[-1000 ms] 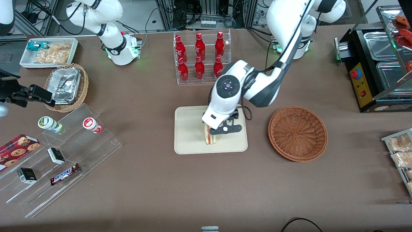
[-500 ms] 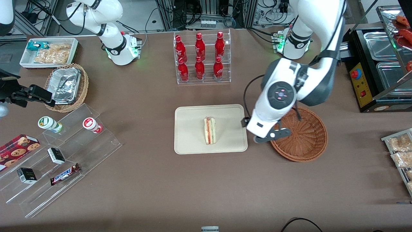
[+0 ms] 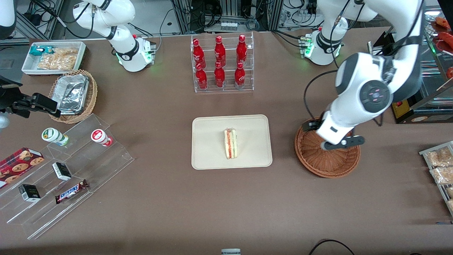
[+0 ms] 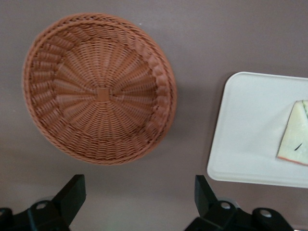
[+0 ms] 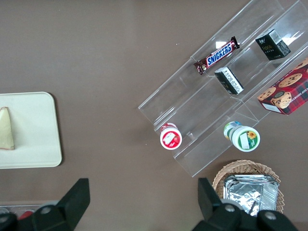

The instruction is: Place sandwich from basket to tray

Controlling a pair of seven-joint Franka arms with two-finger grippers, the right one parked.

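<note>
The sandwich (image 3: 230,143) lies on the cream tray (image 3: 212,131), with its red and green filling edge facing up. It also shows as a pale wedge (image 4: 294,132) on the tray (image 4: 250,125) in the left wrist view, and as a sandwich (image 5: 6,127) on the tray (image 5: 33,130) in the right wrist view. The reddish-brown basket (image 3: 327,164) stands beside the tray toward the working arm's end, and the basket (image 4: 98,89) holds nothing. My gripper (image 3: 339,142) hangs above the basket, well apart from the sandwich. The gripper (image 4: 137,192) is open with nothing between its fingers.
A clear rack of red bottles (image 3: 222,63) stands farther from the camera than the tray. Toward the parked arm's end are a stepped acrylic shelf (image 3: 63,170) with snacks, a tan basket of foil containers (image 3: 74,94) and a white bin (image 3: 53,56). A black food warmer (image 3: 414,78) stands near the basket.
The gripper rose from the sandwich on the tray and swung away to above the basket. The sandwich has stayed on the tray.
</note>
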